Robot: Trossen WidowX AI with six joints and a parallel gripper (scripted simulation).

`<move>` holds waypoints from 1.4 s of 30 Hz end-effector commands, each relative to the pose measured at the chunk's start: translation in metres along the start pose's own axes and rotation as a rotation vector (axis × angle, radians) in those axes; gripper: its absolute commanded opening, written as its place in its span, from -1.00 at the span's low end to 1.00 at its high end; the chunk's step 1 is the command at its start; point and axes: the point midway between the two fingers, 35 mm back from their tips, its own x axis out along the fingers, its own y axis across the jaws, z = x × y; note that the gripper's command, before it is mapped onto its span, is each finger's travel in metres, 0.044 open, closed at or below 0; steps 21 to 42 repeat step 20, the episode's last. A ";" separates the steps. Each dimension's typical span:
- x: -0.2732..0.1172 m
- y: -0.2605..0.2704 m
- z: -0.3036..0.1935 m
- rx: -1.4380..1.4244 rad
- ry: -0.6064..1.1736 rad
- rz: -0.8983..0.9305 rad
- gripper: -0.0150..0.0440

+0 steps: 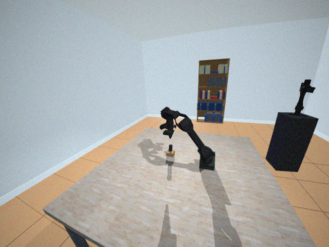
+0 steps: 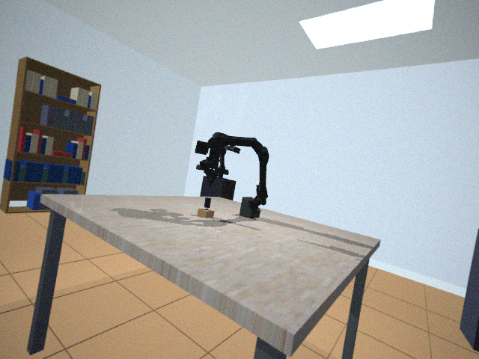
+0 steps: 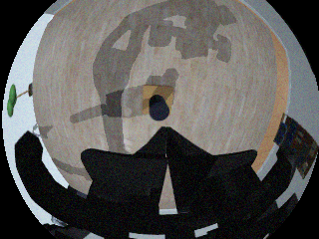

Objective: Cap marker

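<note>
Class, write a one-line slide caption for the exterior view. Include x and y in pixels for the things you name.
Shut and empty, the gripper (image 2: 209,181) hangs above the dark-capped marker (image 2: 207,203) in its block (image 2: 205,213).

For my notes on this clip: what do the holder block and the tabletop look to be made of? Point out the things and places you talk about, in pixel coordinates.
Holder block (image 1: 169,154) (image 2: 205,212) (image 3: 149,92): probably wood, matte, judging by its plain tan colour; painted plastic can't be ruled out.

Tabletop (image 1: 148,199) (image 2: 216,250) (image 3: 65,75): looks like wood or wood-look laminate, given the streaky grey-beige grain, with a slight sheen.
</note>
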 end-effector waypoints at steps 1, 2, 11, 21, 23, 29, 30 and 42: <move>-0.026 0.001 -0.003 -0.004 0.002 -0.004 -0.49; -0.026 0.001 -0.003 -0.004 0.002 -0.004 -0.49; -0.026 0.001 -0.003 -0.004 0.002 -0.004 0.22; -0.026 0.001 -0.003 -0.004 0.002 -0.004 1.00; -0.026 0.001 -0.003 -0.004 0.002 -0.004 1.00; -0.026 0.001 -0.003 -0.004 0.002 -0.004 1.00; -0.026 0.001 -0.003 -0.004 0.002 -0.004 1.00; -0.026 0.001 -0.003 -0.004 0.002 -0.004 1.00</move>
